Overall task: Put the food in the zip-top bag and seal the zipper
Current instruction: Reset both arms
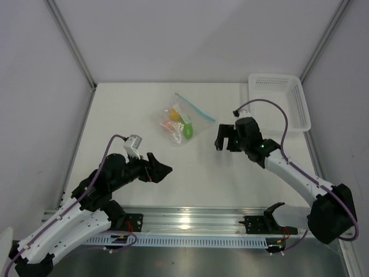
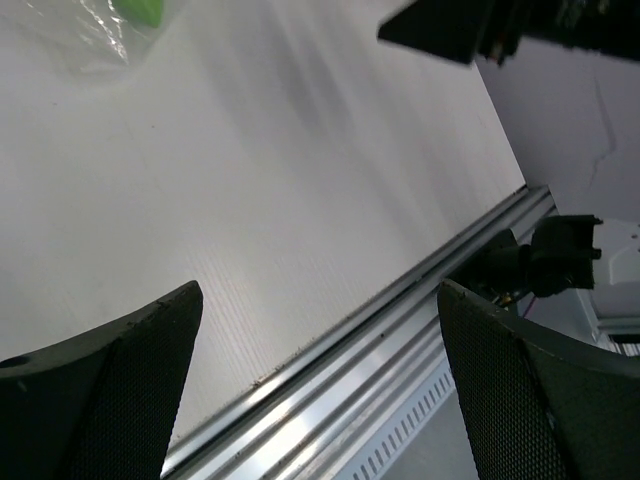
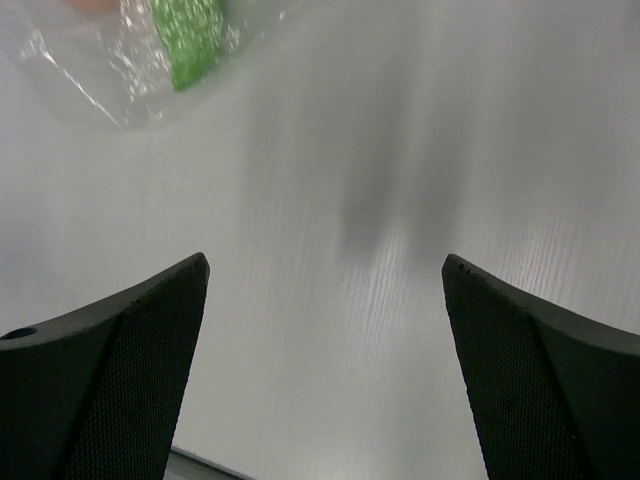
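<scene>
The bag (image 1: 183, 115) lies flat on the white counter (image 1: 144, 115), nearer to the far edge than to the near one and about midway between the left and right edges. It is clear and crinkly, with bright reflections on the folds. The zipper (image 1: 196, 107), a thin teal strip, runs along the bag's side that faces the far right corner. Whether it is pressed closed I cannot tell. Through the plastic three pieces show: a yellow piece and an orange piece (image 1: 171, 123) on the side of the left edge, and the green piece (image 1: 188, 131), oblong, close to the bag's near end. In the right wrist view the green piece shows behind wrinkled film, so it is inside the bag.

The left tool (image 1: 163, 167) is over the bare counter, nearer to the near edge than the bag and well apart from it. Its fingers are spread wide and hold nothing.

The right tool (image 1: 225, 144) is just beside the bag, on the side of the right edge. Its fingers are also spread wide, with only bare counter between them, touching nothing.

A white basket (image 1: 291, 95) stands in the far right corner.
</scene>
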Controlling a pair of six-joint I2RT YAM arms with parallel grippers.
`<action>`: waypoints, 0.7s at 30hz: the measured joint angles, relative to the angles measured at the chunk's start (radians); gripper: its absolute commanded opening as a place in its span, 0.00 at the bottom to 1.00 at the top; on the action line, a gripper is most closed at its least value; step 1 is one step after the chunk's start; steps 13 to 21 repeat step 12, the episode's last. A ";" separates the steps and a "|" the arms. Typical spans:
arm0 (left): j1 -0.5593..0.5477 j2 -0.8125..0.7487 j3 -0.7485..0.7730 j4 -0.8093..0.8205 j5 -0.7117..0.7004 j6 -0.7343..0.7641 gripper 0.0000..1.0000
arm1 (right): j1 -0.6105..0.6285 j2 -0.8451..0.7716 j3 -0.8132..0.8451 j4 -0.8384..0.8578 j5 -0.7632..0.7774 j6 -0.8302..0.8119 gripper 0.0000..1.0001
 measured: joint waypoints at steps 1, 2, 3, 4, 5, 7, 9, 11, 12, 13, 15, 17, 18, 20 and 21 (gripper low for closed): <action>0.006 -0.004 -0.019 0.023 -0.007 -0.001 0.99 | 0.016 -0.046 -0.061 -0.006 0.004 0.003 0.99; 0.016 -0.010 -0.045 0.056 -0.012 -0.001 1.00 | 0.032 -0.092 -0.114 -0.010 0.008 0.009 0.99; 0.026 -0.015 -0.067 0.078 -0.015 -0.002 0.99 | 0.045 -0.143 -0.166 -0.006 0.011 0.016 0.99; 0.036 -0.016 -0.088 0.099 -0.016 -0.005 0.99 | 0.054 -0.185 -0.201 -0.009 0.012 0.023 0.99; 0.047 -0.019 -0.108 0.122 -0.016 -0.008 1.00 | 0.060 -0.242 -0.241 -0.008 0.015 0.034 0.99; 0.064 -0.021 -0.138 0.152 -0.014 -0.016 0.99 | 0.061 -0.364 -0.312 -0.011 0.026 0.056 1.00; 0.081 -0.021 -0.167 0.187 -0.008 -0.025 1.00 | 0.060 -0.468 -0.360 -0.008 0.034 0.073 0.99; 0.097 -0.021 -0.199 0.224 0.003 -0.035 1.00 | 0.060 -0.582 -0.412 -0.014 0.037 0.092 0.99; 0.104 -0.023 -0.220 0.247 0.009 -0.041 0.99 | 0.059 -0.626 -0.431 -0.014 0.036 0.100 0.99; 0.104 -0.023 -0.220 0.247 0.009 -0.041 0.99 | 0.059 -0.626 -0.431 -0.014 0.036 0.100 0.99; 0.104 -0.023 -0.220 0.247 0.009 -0.041 0.99 | 0.059 -0.626 -0.431 -0.014 0.036 0.100 0.99; 0.104 -0.023 -0.220 0.247 0.009 -0.041 0.99 | 0.059 -0.626 -0.431 -0.014 0.036 0.100 0.99; 0.104 -0.023 -0.220 0.247 0.009 -0.041 0.99 | 0.059 -0.626 -0.431 -0.014 0.036 0.100 0.99; 0.104 -0.023 -0.220 0.247 0.009 -0.041 0.99 | 0.059 -0.626 -0.431 -0.014 0.036 0.100 0.99; 0.104 -0.023 -0.220 0.247 0.009 -0.041 0.99 | 0.059 -0.626 -0.431 -0.014 0.036 0.100 0.99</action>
